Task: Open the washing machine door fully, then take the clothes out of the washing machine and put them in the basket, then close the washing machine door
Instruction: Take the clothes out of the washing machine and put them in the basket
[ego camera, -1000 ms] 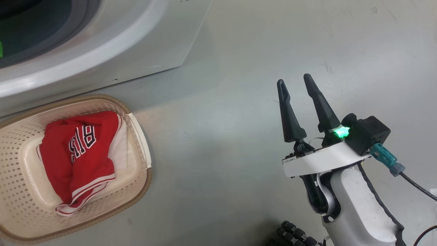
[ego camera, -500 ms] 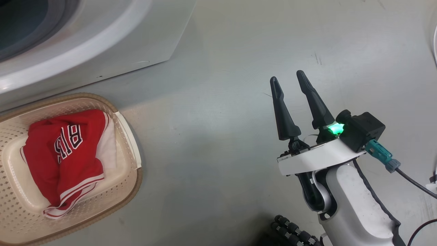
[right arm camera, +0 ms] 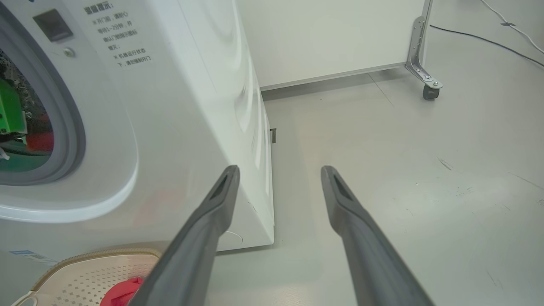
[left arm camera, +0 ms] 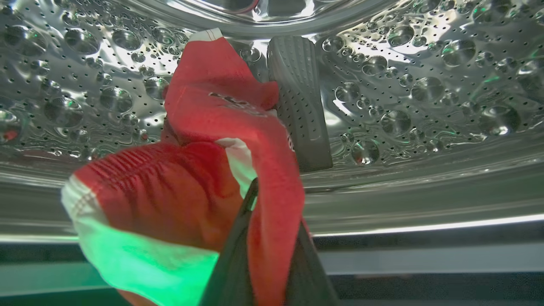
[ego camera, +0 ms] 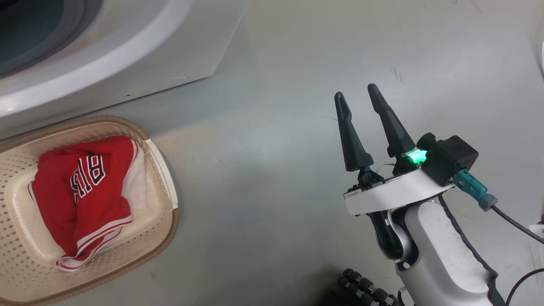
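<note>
Soft, even overhead light fills the head view. The pale grey floor (ego camera: 276,178) is bright, with only faint diffuse shadow beside the cream perforated plastic basket (ego camera: 168,229) and under the white boxy washing machine (ego camera: 140,55). A small green lamp (ego camera: 416,156) glows at the base of the right tool (ego camera: 355,91).

In the left wrist view the dimpled steel drum (left arm camera: 425,85) throws hard glare spots (a few tinted green). The bright red jersey fabric (left arm camera: 221,110) near the lens is blurred and its white trim is washed green. The left tool (left arm camera: 272,199) is out of focus.

The right wrist view is bright. Its dark fingers (right arm camera: 204,238) look soft, and the machine's side leans with wide-angle bend.
</note>
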`<state>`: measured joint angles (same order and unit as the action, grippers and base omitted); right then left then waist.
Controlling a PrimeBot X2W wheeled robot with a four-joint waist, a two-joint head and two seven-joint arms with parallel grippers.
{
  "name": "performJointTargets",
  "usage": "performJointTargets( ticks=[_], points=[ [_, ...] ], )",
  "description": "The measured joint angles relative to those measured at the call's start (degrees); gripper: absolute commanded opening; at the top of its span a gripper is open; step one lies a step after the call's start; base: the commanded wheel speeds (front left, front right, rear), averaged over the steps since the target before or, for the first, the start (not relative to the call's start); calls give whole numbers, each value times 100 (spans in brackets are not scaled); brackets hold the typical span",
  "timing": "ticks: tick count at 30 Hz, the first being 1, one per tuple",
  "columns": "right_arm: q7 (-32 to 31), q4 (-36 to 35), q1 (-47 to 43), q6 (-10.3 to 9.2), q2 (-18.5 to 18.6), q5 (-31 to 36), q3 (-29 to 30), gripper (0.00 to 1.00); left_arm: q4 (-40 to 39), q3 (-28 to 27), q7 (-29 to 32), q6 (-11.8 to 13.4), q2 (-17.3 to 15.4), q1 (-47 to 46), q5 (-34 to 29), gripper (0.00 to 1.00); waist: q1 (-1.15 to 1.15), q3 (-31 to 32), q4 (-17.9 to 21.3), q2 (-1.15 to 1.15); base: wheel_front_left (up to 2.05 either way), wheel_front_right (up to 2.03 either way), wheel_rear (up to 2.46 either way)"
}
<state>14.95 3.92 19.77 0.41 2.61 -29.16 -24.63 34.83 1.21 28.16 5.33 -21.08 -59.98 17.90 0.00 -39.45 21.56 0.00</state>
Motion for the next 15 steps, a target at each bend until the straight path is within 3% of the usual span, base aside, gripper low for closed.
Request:
performJointTargets(
  ticks=[6, 15],
  points=[
    [0, 33, 5, -8, 1, 45, 42, 100, 104, -12, -90, 0, 97, -23, 12, 0, 0, 34, -44, 0, 0, 0, 0],
    [0, 165, 6, -8, 1, 252, 96, 100, 99, -102, -756, 1, 368, 1, 75, 0, 0, 154, -225, 0, 0, 0, 0]
  ],
)
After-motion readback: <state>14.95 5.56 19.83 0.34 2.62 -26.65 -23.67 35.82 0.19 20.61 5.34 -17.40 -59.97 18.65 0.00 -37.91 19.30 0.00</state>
